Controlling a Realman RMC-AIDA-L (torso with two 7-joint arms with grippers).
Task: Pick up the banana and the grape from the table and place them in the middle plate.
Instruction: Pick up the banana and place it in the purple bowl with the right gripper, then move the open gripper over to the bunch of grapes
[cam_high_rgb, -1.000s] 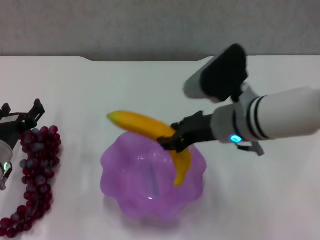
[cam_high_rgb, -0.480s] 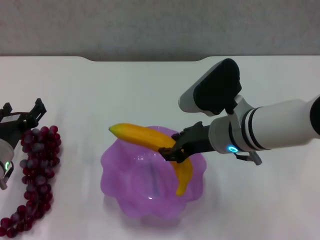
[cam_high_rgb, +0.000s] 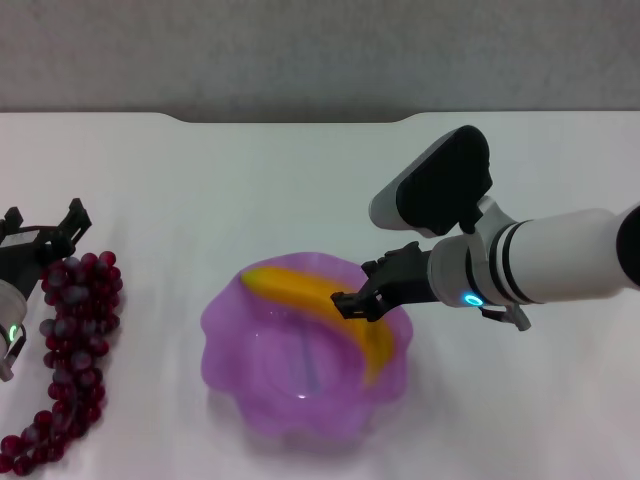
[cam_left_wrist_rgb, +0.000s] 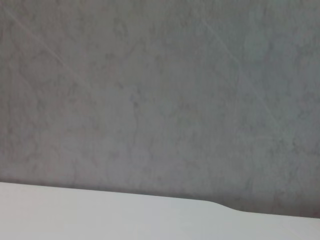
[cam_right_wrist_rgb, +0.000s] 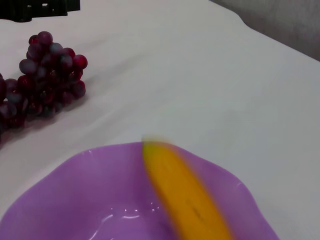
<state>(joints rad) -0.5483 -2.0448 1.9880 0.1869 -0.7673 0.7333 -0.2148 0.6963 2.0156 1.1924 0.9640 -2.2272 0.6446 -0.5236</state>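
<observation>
The yellow-orange banana (cam_high_rgb: 300, 290) lies inside the translucent purple middle plate (cam_high_rgb: 230, 400), showing against its wavy far wall. My right gripper (cam_high_rgb: 355, 300) hovers just above the banana at the plate's far right rim, its fingers apart and no longer clamping the fruit. In the right wrist view the banana (cam_right_wrist_rgb: 185, 200) is blurred against the plate (cam_right_wrist_rgb: 75, 190). The dark red-purple grape bunch (cam_high_rgb: 75, 330) lies on the white table (cam_high_rgb: 250, 190) at the left. My left gripper (cam_high_rgb: 42, 222) is open at the bunch's far end.
The table's dark notched far edge (cam_high_rgb: 290, 118) runs along the back, with a grey wall behind it. The left wrist view shows only that wall and a strip of table (cam_left_wrist_rgb: 100, 215). The right wrist view also shows the grapes (cam_right_wrist_rgb: 47, 75).
The right gripper lowered the banana from above the plate's far rim into the plate, and the banana has dropped out of its grip. The left arm and the grapes have not moved.
</observation>
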